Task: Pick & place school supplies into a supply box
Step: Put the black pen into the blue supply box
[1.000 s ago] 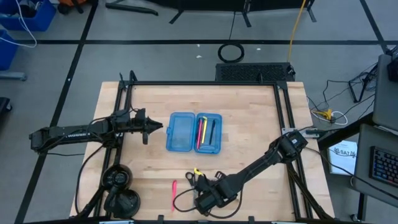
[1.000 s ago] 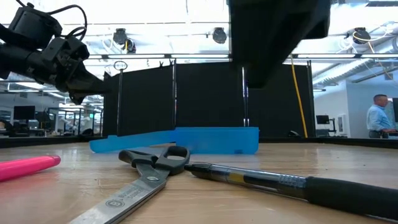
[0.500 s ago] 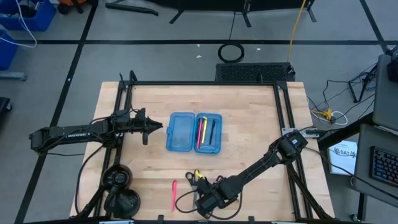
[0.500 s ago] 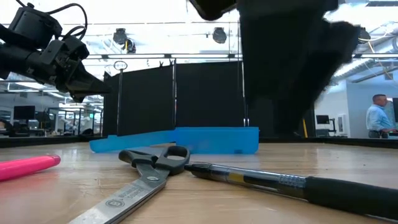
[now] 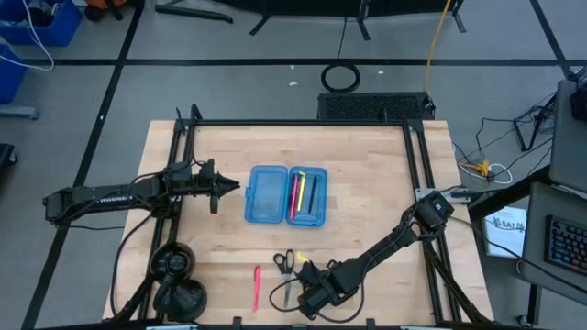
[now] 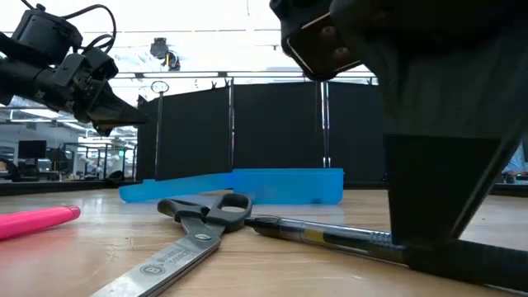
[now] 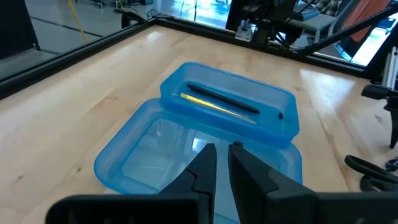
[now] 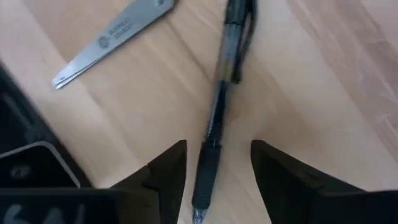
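The translucent blue case (image 5: pixel 284 194) lies open mid-table. Pink, yellow and dark pens (image 5: pixel 304 192) lie in its right half. Near the table's near edge lie the scissors (image 5: pixel 286 262) (image 6: pixel 198 224), a pink pen (image 5: pixel 257 288) (image 6: pixel 37 221) and a black pen (image 8: pixel 217 112) (image 6: pixel 330 234). My right gripper (image 8: pixel 214 163) is open and low over the black pen. One finger (image 8: pixel 165 171) stands on each side of the pen's grip end. My left gripper (image 5: pixel 218 189) (image 7: pixel 222 163) is shut, hovering just left of the case.
A black rail frame (image 5: pixel 298 123) borders the tabletop. Two round black objects (image 5: pixel 174 280) sit at the near left corner. Bare wood (image 5: pixel 376 183) lies right of the case. A cable (image 5: pixel 275 293) loops by the right gripper.
My right gripper has come down toward the table and shifted a little toward its right edge. It now straddles the black pen's grip end. The scissors, pens and case have stayed put.
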Available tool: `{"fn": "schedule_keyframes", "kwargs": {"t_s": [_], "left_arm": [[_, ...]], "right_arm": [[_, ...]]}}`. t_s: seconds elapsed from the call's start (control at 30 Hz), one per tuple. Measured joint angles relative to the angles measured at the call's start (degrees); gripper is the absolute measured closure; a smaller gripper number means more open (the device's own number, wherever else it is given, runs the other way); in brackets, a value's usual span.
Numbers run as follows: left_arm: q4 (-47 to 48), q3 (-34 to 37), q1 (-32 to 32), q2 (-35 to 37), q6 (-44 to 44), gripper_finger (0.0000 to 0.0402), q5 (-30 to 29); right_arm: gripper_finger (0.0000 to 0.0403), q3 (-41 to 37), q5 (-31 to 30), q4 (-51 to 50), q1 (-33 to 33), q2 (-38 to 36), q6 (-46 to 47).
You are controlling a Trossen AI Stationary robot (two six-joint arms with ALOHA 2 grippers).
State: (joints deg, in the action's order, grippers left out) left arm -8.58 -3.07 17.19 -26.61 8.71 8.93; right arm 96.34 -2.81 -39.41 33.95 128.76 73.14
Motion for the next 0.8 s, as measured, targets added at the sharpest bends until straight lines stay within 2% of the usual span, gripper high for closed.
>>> {"fn": "schedule_keyframes", "kwargs": {"t_s": [0.13, 0.47, 0.8], "left_arm": [[0.1, 0.0, 0.0, 0.0, 0.0, 0.0355, 0.0], [0.8, 0.0, 0.0, 0.0, 0.0, 0.0355, 0.0], [1.2, 0.0, 0.0, 0.0, -0.6, 0.0355, 0.0]], "right_arm": [[0.0243, -1.8, -0.6, -8.0, 0.3, 0.2, 3.6], [0.0296, -6.2, 0.2, -8.6, 0.2, -0.3, 3.4], [0.0336, -6.2, 8.0, -11.3, 0.2, -0.3, 7.4]]}}
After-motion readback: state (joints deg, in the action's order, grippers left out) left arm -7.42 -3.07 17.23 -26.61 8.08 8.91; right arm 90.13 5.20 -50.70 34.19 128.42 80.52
